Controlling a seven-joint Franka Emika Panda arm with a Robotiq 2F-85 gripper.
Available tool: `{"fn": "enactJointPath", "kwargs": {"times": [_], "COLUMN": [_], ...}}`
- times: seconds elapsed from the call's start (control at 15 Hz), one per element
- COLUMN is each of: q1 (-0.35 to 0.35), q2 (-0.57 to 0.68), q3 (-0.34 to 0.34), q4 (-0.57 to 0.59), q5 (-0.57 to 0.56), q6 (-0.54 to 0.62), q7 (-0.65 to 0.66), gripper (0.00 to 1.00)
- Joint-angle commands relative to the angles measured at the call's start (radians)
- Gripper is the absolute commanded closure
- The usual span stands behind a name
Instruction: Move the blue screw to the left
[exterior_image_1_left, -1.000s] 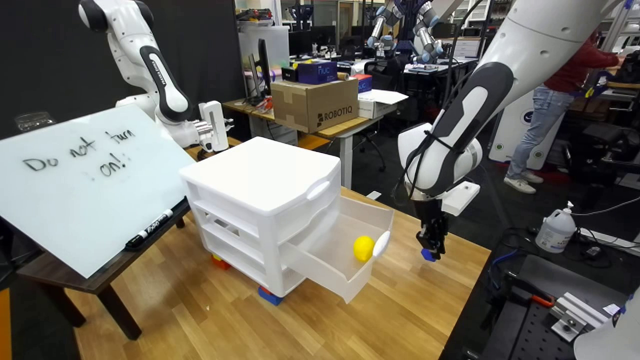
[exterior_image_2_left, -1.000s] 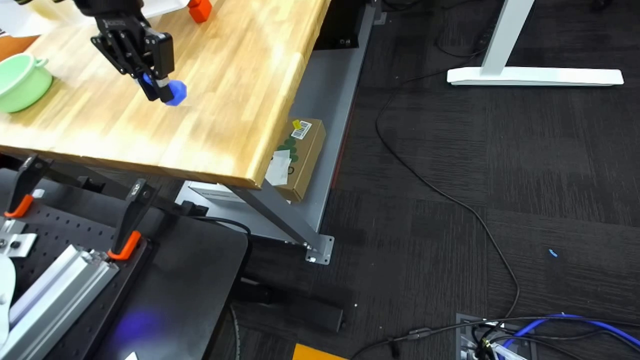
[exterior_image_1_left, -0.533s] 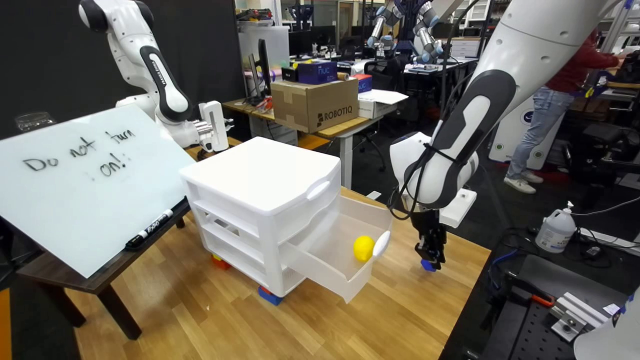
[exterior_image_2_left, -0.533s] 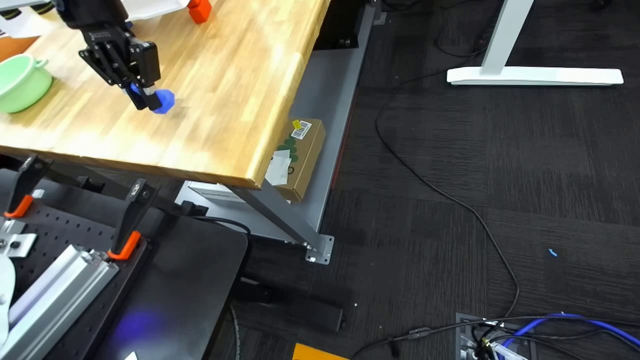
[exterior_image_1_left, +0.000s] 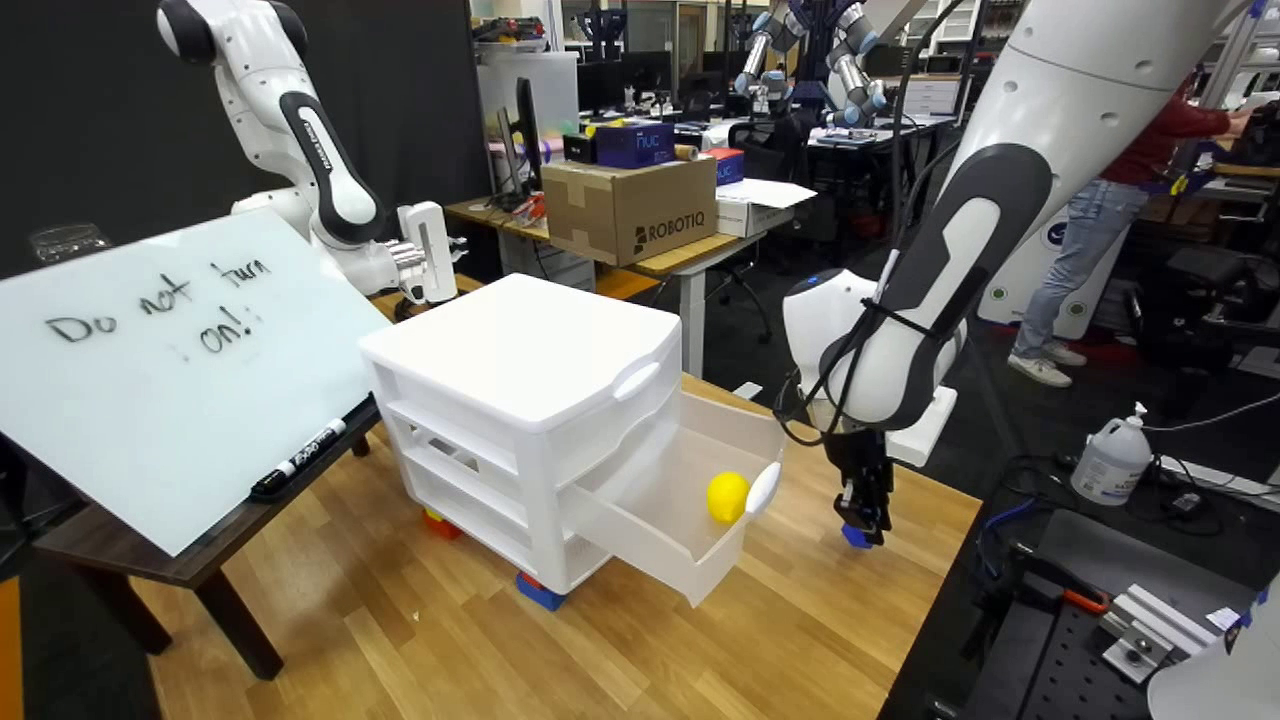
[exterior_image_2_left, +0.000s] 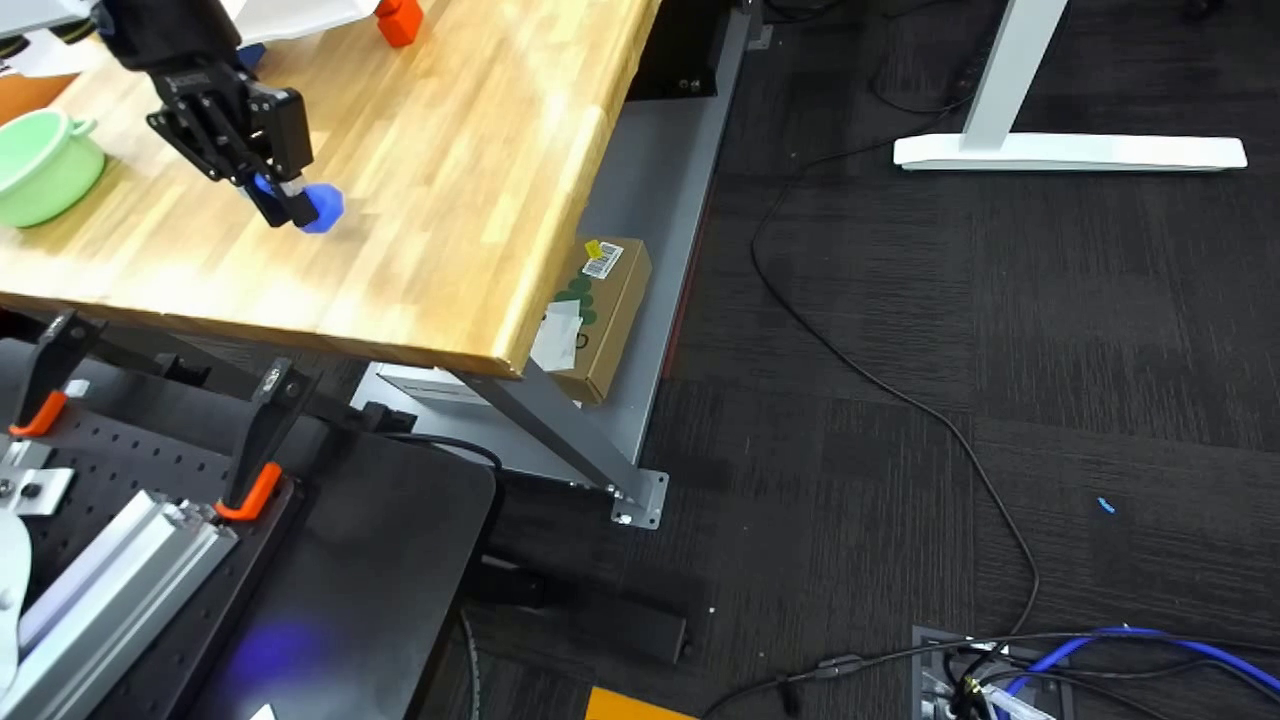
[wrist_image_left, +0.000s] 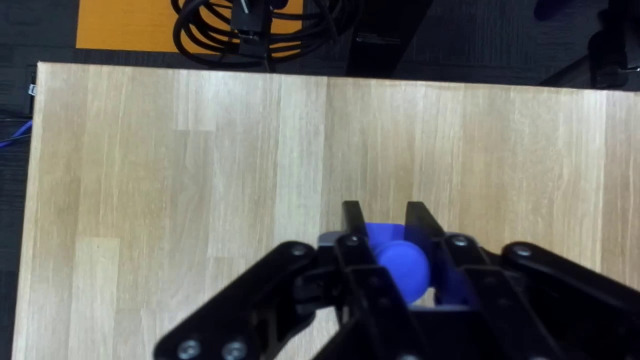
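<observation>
The blue screw (exterior_image_1_left: 856, 536) is a small bright-blue piece with a round knob and a wider faceted part. It is between the black fingers of my gripper (exterior_image_1_left: 867, 528), at the right part of the wooden table. In an exterior view the faceted part of the screw (exterior_image_2_left: 323, 208) sticks out past the fingertips of the gripper (exterior_image_2_left: 285, 204). In the wrist view the knob of the screw (wrist_image_left: 406, 267) shows between the fingers of the gripper (wrist_image_left: 383, 212). The gripper is shut on the screw. The screw is low over the table; I cannot tell whether it touches.
A white drawer unit (exterior_image_1_left: 520, 345) stands beside the arm, with a drawer (exterior_image_1_left: 660, 525) pulled out. A yellow ball (exterior_image_1_left: 728, 497) lies in that drawer. A green pot (exterior_image_2_left: 48, 165) and a red block (exterior_image_2_left: 400, 22) are on the table. The table edge (wrist_image_left: 200, 71) shows ahead.
The gripper has moved with the blue screw, leftward and down in an exterior view, and it now looks lower over the table. The screw stays between the fingers. The drawer and ball have not moved.
</observation>
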Motion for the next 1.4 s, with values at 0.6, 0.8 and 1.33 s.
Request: {"fn": "enactJointPath", "kwargs": {"times": [0.6, 0.8, 1.33], "q1": [0.07, 0.08, 0.135], "q2": [-0.082, -0.069, -0.007], "q3": [0.002, 0.004, 0.014], "q4": [-0.152, -0.144, -0.079], "q5": [-0.162, -0.185, -0.222], "q6": [0.149, 0.145, 0.083], "q7": [0.113, 0.124, 0.161], "gripper": [0.93, 0.93, 0.93]}}
